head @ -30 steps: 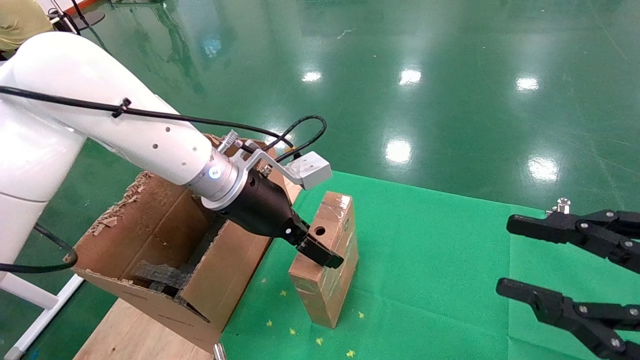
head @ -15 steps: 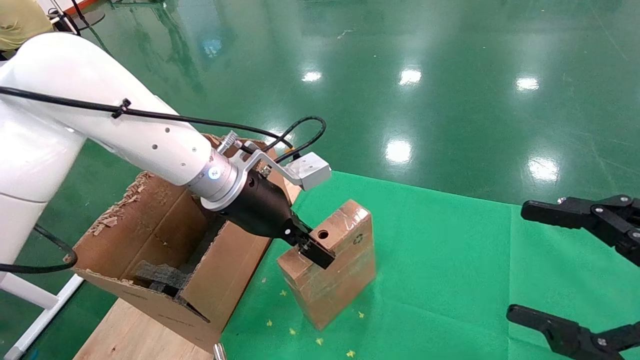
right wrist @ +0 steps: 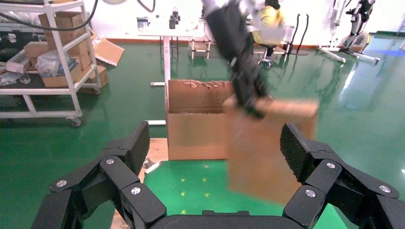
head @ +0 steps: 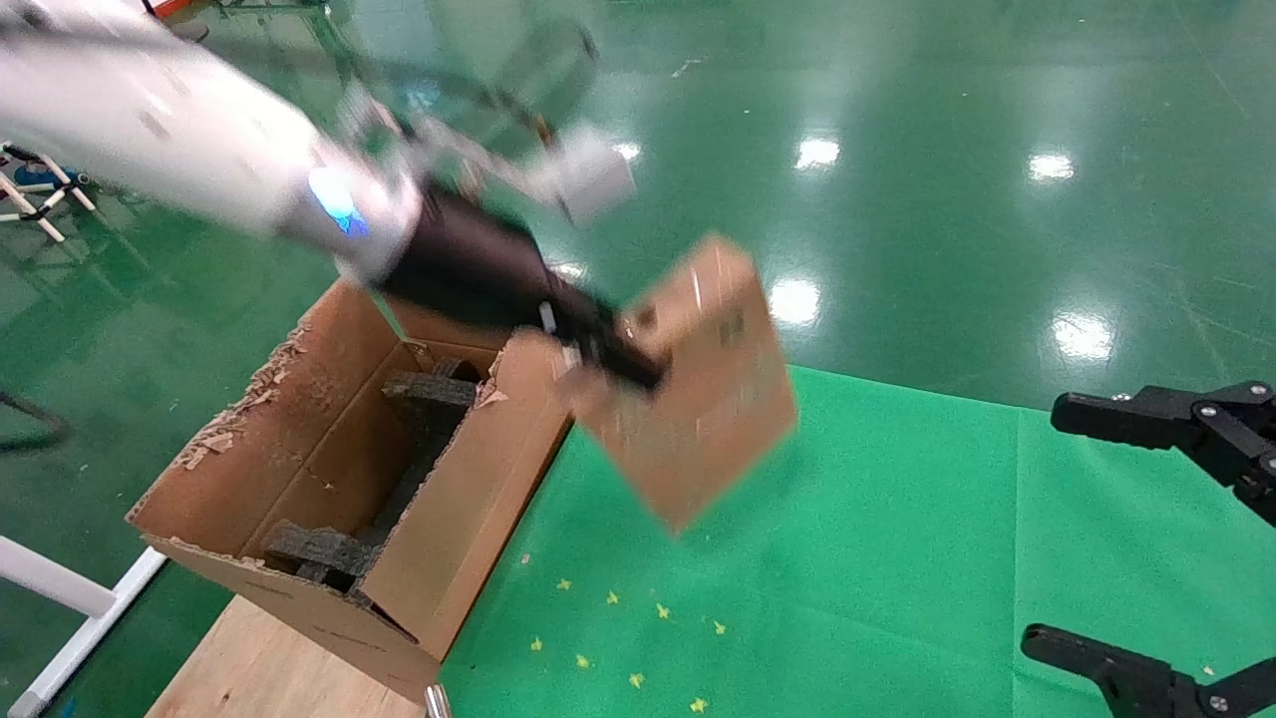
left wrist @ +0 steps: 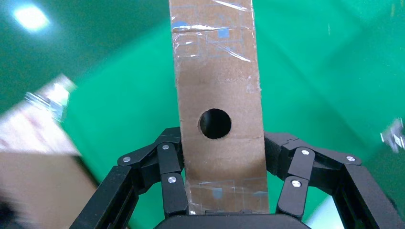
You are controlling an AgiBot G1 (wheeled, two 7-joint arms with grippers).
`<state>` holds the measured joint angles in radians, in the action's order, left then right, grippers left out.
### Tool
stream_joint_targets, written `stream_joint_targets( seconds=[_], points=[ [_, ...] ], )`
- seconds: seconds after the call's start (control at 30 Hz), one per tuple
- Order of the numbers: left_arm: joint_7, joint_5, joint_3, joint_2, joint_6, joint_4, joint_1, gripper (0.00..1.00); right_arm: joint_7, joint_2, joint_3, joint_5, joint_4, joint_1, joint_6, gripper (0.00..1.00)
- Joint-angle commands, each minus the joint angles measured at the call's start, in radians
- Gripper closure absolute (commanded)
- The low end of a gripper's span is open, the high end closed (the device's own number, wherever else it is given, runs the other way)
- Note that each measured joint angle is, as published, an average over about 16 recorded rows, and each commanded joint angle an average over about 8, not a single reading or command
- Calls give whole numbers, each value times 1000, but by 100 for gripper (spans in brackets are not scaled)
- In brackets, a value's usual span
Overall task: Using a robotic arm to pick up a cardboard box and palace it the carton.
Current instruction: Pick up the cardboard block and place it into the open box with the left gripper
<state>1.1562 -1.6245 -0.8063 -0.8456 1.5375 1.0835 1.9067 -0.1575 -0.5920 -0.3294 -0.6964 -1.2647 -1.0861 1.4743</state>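
The robotic arm, my white left arm (head: 199, 150), has its gripper (head: 618, 354) shut on the cardboard box (head: 698, 399). It holds the box tilted in the air above the green cloth, just right of the carton (head: 329, 469). In the left wrist view the fingers (left wrist: 172, 157) clamp the box's narrow taped face (left wrist: 217, 81) on both sides, below its round hole. The carton stands open, with ragged flaps and black foam inside. My right gripper (head: 1042, 524) is open and empty at the right edge. In the right wrist view the lifted box (right wrist: 267, 152) hangs in front of the carton (right wrist: 193, 124).
A green cloth (head: 897, 558) with small yellow marks covers the table. The carton sits on a wooden board (head: 269, 668) at the table's left. A white frame leg (head: 60, 598) stands lower left. A shelf cart (right wrist: 47, 52) with boxes is far behind.
My left gripper has lifted the cardboard box off the green cloth, up and slightly away. The box has tilted. The right gripper has barely moved.
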Motion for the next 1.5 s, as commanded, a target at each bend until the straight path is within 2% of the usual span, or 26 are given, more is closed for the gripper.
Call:
stream_joint_targets(
  seconds=[0.03, 0.3, 0.6, 1.03, 1.5],
  points=[
    [-29, 14, 21, 11, -7, -30, 44, 100, 0, 0, 0, 0, 0, 0, 0, 0],
    [-179, -58, 56, 59, -51, -245, 220, 100, 0, 0, 0, 0, 0, 0, 0, 0],
    [-300, -184, 29, 142, -83, -481, 311, 100, 0, 0, 0, 0, 0, 0, 0, 0],
    [-437, -285, -20, 219, -113, -760, 318, 100, 0, 0, -1, 0, 0, 0, 0, 0],
    [-553, -323, -44, 215, -211, -958, 263, 100, 0, 0, -1, 1, 0, 0, 0, 0]
  ],
)
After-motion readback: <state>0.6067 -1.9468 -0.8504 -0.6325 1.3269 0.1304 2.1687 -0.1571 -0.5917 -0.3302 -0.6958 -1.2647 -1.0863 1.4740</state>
